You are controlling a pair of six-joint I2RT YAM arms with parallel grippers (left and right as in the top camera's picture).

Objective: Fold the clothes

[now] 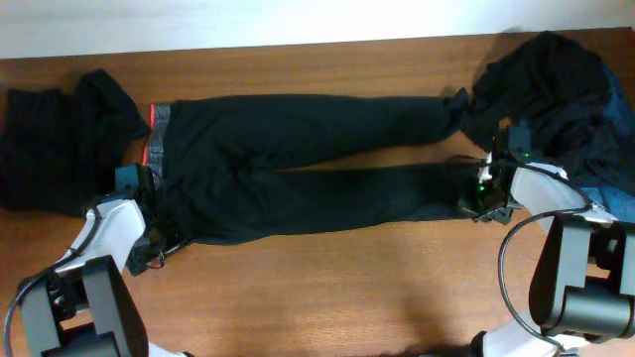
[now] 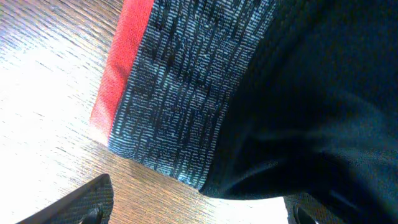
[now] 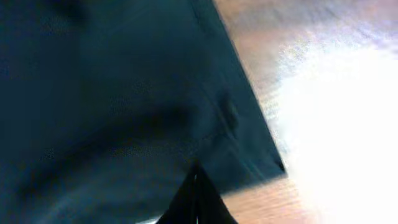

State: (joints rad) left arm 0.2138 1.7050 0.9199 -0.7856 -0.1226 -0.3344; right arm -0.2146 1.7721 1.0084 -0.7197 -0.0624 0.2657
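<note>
Long black trousers (image 1: pixel 298 159) lie flat across the table, with the waist at the left and the legs running right. Their red-and-grey waistband (image 1: pixel 154 134) fills the left wrist view (image 2: pixel 168 93). My left gripper (image 1: pixel 151 248) is open at the waist's near corner. Its fingers (image 2: pixel 199 204) are spread over the wood and the fabric edge. My right gripper (image 1: pixel 483 203) is at the end of the near leg. Its fingers (image 3: pixel 196 186) are pressed together on the dark leg fabric (image 3: pixel 124 93), close to the hem corner.
A heap of dark garments (image 1: pixel 556 79) sits at the back right, with blue denim (image 1: pixel 607 201) showing under it. Another dark garment (image 1: pixel 50 144) lies at the far left. Bare wood table (image 1: pixel 347 278) runs along the front.
</note>
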